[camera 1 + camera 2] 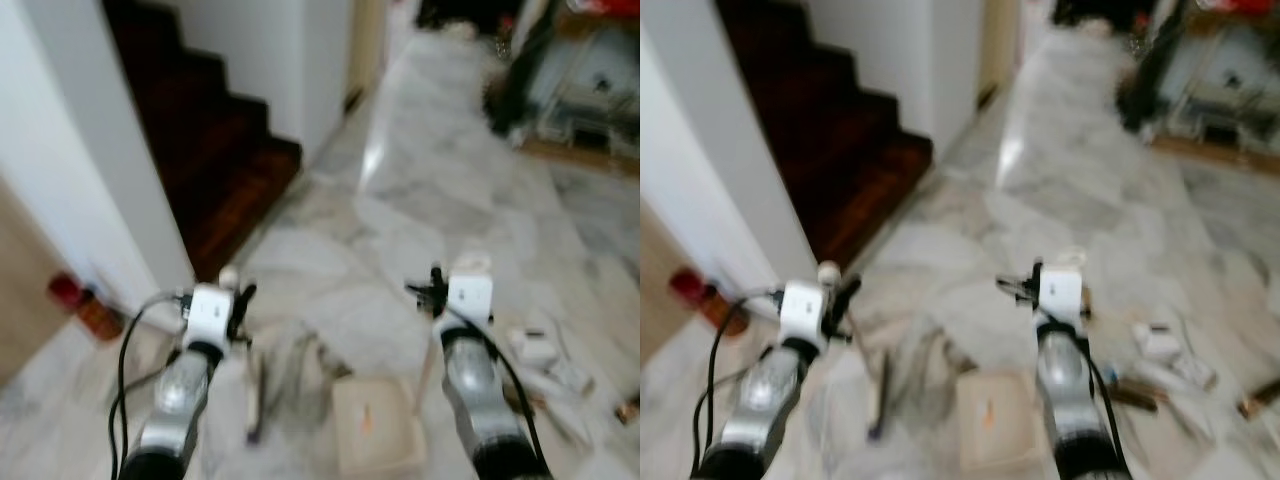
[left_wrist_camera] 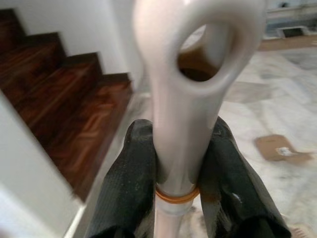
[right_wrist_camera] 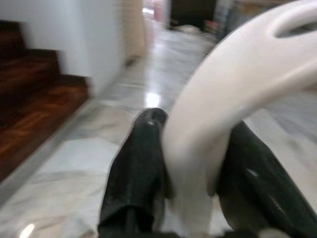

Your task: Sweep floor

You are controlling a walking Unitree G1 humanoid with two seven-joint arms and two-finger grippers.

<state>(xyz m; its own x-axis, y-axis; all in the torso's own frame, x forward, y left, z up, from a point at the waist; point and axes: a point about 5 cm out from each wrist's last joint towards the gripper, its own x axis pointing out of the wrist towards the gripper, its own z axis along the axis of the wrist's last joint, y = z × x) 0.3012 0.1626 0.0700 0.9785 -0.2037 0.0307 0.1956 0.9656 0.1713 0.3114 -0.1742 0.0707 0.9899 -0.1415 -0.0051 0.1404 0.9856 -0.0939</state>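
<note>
A: Step?

B: Sweeping looked barely started. Left gripper [image 2: 177, 163] was clamped around a white broom handle [image 2: 183, 99] just under its hanging loop, an orange ring at the fingers' base. Right gripper [image 3: 190, 163] was pinched on a second white handle [image 3: 233, 94], probably the dustpan's, though blur made that a guess.

A: Where's the mess?

B: Marble floor [image 1: 420, 150] ahead. Scraps of litter [image 1: 545, 355] lay near the right arm, and a brown cardboard piece [image 2: 280, 148] sat further out. A pale boxy thing [image 1: 375, 425] between the arms was likely the dustpan tray; the grey blur beside it [image 1: 290, 375] was likely the broom head. I couldn't tell for sure.

A: Arm pose?

B: Both silver arms reached forward and low, wrists roughly level, well apart, each holding its handle upright-ish. Dark wooden stairs [image 1: 215, 140] stood to the left, white wall [image 1: 70, 170] beside them.

A: Next move?

B: Judging from this, swing the broom head right toward the litter and drag it to the tray while the right arm keeps the tray flat on the floor. The head camera was blurred, so the robot may have been walking.
</note>
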